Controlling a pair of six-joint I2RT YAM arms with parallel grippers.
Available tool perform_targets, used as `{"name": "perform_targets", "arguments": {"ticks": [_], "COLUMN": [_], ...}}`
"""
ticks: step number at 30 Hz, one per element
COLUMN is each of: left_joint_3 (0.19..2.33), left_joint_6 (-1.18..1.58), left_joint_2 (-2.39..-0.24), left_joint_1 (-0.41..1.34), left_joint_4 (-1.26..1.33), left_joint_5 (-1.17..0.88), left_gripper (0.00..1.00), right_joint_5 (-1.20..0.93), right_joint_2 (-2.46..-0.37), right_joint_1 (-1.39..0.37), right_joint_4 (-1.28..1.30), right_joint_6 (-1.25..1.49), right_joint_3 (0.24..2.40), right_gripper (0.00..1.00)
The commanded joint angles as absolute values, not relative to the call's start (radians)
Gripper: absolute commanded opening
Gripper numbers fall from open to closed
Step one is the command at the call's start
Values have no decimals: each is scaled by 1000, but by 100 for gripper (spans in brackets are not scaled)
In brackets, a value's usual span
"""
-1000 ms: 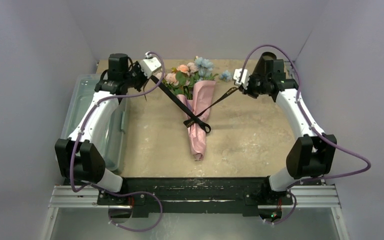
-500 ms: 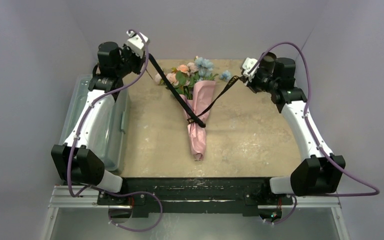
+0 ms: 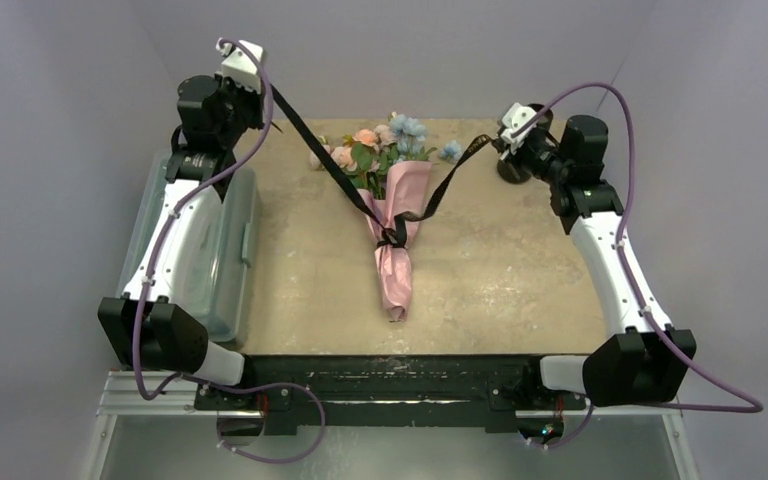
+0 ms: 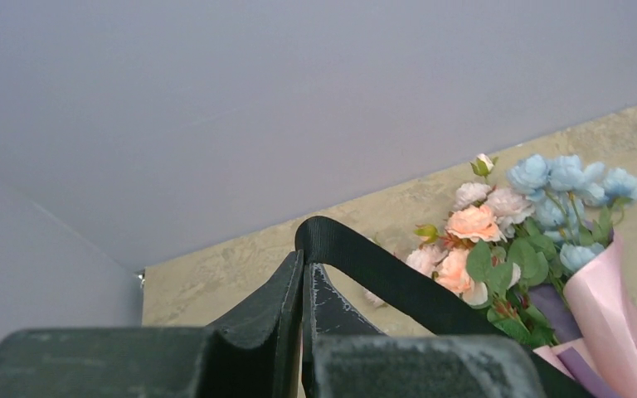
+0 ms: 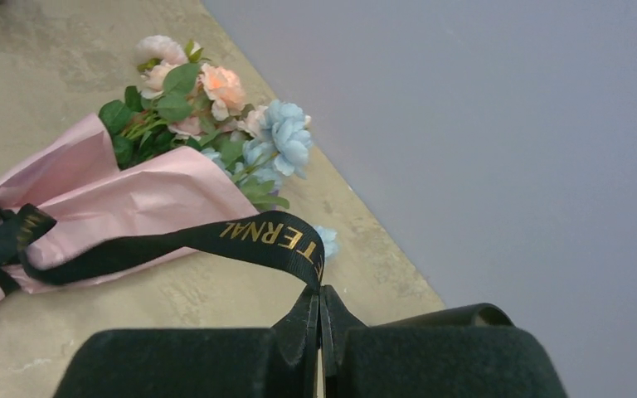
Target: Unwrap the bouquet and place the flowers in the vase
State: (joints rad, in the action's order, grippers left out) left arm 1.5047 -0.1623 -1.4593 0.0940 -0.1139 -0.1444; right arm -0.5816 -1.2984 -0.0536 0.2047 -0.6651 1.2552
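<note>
Around the bouquet (image 3: 398, 285), ribbon (image 3: 390, 238) looser, slacker

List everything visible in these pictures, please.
bouquet: one, pink paper wrap, lying mid-table
flowers: one bunch, pink, peach, pale blue, bouquet's far end
ribbon: one, black with gold lettering, knotted round wrap, ends stretched outward
vase: one, black, far right, partly hidden
plastic bin: one, clear, left edge
table: one, mottled beige, underneath
arms: two, white and black, either side
left claw: one, black, far left, shut on ribbon
right claw: one, black, far right, shut on ribbon
</note>
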Motion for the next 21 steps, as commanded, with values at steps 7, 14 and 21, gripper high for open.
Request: {"name": "perform_targets", "arguments": {"ticks": [7,14,21], "left_joint_3": [1602,1620,1609], "left_joint_6": [-100,-157,-240], "left_joint_2": [-1424,-1419,-1410], "left_joint_1": [55,51,51], "left_joint_4": [-43,-63,-172], "left_joint_5": [22,106,9], "left_gripper": [0,0,0], "right_joint_5": [-518,-457,-465], "right_joint_2": [-1255,-1235,-1188], "right_joint_1": [-14,-3,44], "right_joint_4": [92,118,317], "right_joint_6": [-555,-575,-659], "right_joint_3": [1295,1294,1253], "right_gripper": [0,0,0]}}
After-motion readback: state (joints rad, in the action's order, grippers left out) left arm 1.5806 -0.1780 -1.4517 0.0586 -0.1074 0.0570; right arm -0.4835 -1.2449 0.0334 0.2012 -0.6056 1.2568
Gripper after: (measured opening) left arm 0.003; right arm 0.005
